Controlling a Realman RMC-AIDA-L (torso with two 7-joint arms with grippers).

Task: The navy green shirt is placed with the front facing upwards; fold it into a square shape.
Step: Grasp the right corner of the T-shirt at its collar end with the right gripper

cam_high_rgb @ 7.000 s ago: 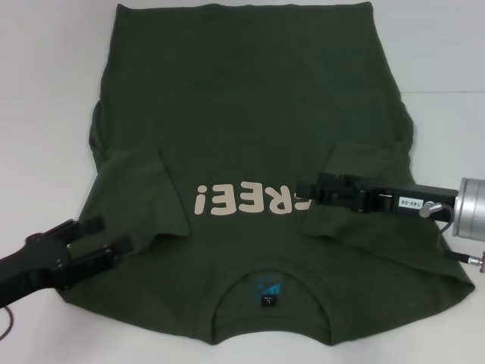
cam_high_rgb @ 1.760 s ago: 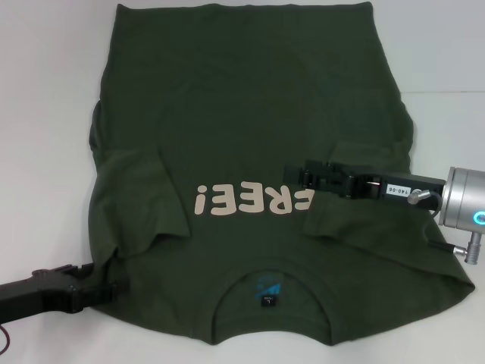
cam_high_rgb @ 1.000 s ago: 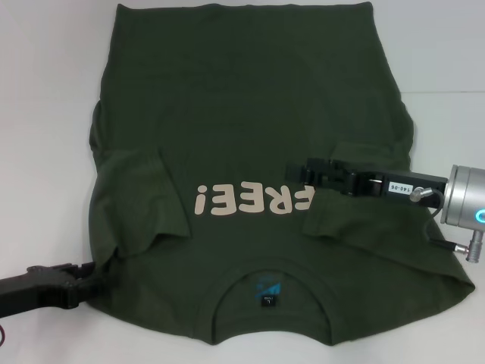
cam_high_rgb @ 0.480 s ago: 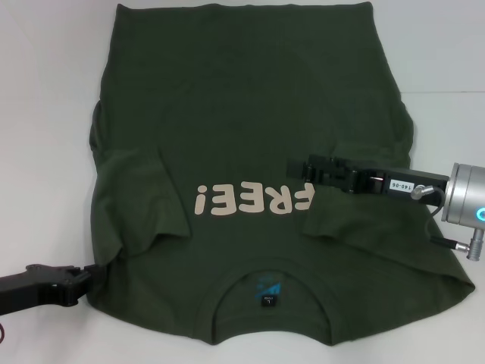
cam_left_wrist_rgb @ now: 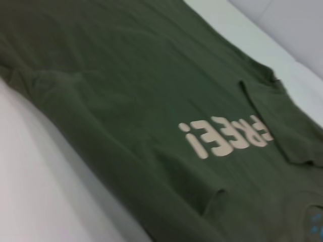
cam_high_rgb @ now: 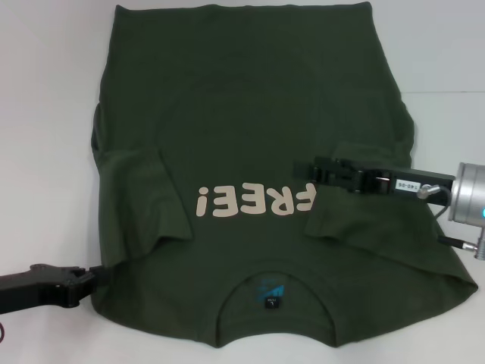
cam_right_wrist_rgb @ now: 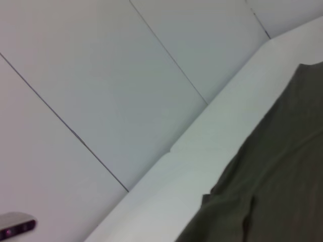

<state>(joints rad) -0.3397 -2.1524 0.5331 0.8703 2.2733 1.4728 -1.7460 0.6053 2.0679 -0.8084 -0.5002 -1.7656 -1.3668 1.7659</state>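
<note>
The navy green shirt (cam_high_rgb: 242, 98) lies front up on the white table (cam_high_rgb: 45, 114), collar nearest me and hem at the far side. Both sleeves are folded in over the chest. The cream "FREE!" lettering (cam_high_rgb: 250, 201) and the blue neck label (cam_high_rgb: 267, 292) show. My left gripper (cam_high_rgb: 95, 273) is low at the shirt's near left shoulder edge, shut on the cloth there. My right gripper (cam_high_rgb: 303, 170) hovers over the folded right sleeve, beside the end of the lettering. The shirt (cam_left_wrist_rgb: 126, 91) and lettering (cam_left_wrist_rgb: 227, 138) fill the left wrist view.
Bare white table surrounds the shirt on the left, on the right (cam_high_rgb: 447, 61) and along the near edge. The right wrist view shows a strip of shirt (cam_right_wrist_rgb: 282, 166), the table edge and a grey panelled wall (cam_right_wrist_rgb: 126, 75) behind it.
My left gripper has closed in on the shirt's near left edge and drawn back leftward; the cloth edge there has shifted slightly. My right gripper has risen a little and moved slightly right.
</note>
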